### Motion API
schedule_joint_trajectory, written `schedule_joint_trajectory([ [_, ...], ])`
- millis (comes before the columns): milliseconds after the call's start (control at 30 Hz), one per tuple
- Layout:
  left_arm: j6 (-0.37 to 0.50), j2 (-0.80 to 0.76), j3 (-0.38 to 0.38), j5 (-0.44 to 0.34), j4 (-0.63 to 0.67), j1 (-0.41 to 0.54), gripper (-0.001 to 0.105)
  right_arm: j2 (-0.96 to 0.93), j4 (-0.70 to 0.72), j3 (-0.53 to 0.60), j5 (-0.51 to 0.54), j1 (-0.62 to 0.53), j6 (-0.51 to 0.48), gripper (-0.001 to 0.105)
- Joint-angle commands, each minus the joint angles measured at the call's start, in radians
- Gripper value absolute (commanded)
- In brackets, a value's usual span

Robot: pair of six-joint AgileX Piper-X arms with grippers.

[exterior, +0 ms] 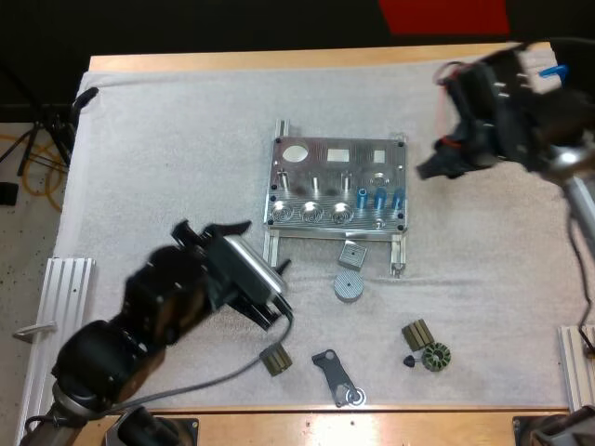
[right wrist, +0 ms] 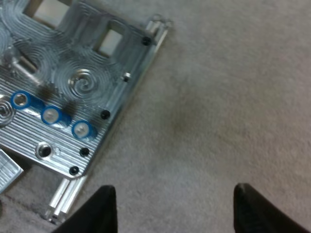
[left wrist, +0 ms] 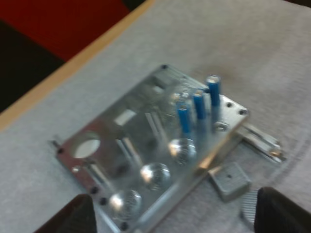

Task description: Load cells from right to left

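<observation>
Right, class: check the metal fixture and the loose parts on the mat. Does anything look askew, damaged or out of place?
Nothing stands out. Three blue cylinders stand upright in a row on the fixture, which lies flat on the mat; loose parts lie scattered beside it.

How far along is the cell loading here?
Done: three blue cylinders stand in the fixture at its right end. In hand: nothing; the left gripper and right gripper are both open. Left: the three round pockets beside them look unfilled.
</observation>
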Motion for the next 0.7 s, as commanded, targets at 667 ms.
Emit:
schedule_joint_trajectory([
  [667, 0.062, -0.061, -0.003, 0.188, -0.011, 0.431, 0.066, -0.696, -0.263, 0.581, -0.051, -0.047, 0.002, 0.052],
])
